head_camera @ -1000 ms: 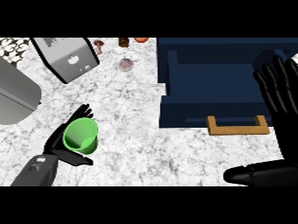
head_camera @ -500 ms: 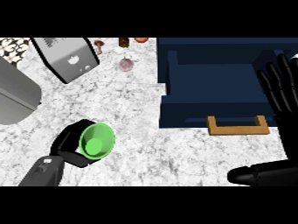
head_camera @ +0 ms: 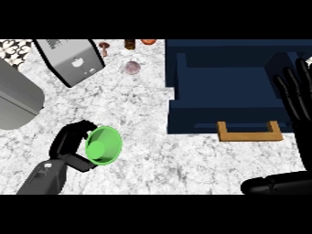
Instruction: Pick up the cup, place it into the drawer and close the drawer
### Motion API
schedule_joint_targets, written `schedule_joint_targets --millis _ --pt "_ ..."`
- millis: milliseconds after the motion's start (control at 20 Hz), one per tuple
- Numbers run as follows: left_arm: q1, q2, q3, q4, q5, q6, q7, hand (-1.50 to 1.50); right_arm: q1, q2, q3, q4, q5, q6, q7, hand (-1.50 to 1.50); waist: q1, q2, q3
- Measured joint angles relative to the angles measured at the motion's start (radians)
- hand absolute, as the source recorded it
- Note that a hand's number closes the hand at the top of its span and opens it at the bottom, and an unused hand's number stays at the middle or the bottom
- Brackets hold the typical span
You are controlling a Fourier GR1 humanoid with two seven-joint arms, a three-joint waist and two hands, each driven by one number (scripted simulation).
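Bright green round plastic cup (head_camera: 104,145): at 8 o'clock in the head view, over the white grey-veined marble surface (head_camera: 145,114), tipped so its open mouth and inner base show. Left hand (head_camera: 69,145): black, at the cup's 9 o'clock, fingers curled over the cup's top rim and thumb under its lower rim, holding it. Navy blue open drawer (head_camera: 212,121): at the cup's 2 o'clock, well apart from it, pulled out over the surface, with a tan wooden bracket handle (head_camera: 249,132) on its front. Right hand (head_camera: 305,98): black, at 3 o'clock in the view, fingers straight and upright, holding nothing, overlapping the drawer's right side. Grey box-shaped appliance (head_camera: 70,59): at the cup's 12 o'clock, tilted. Large grey rounded body (head_camera: 6,96): at 9 o'clock, at the view's left edge. Small brownish round object (head_camera: 131,67): near 12 o'clock, between appliance and drawer; too small to identify.
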State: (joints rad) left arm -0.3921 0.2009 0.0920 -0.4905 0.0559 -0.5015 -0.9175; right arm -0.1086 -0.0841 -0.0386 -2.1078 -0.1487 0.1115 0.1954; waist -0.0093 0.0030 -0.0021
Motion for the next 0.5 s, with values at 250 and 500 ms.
schedule_joint_targets --millis 250,500 --pt "0.026 -0.04 0.115 -0.038 0.091 0.177 -0.041 1.5 0.01 -0.008 -0.018 0.001 -0.011 0.005 -0.002 -1.5 0.01 -0.003 0.001" --pt "0.069 -0.076 0.133 -0.172 0.146 0.208 -0.034 1.5 0.017 -0.004 -0.013 -0.012 -0.008 0.001 0.009 -1.5 0.014 -0.006 0.002"
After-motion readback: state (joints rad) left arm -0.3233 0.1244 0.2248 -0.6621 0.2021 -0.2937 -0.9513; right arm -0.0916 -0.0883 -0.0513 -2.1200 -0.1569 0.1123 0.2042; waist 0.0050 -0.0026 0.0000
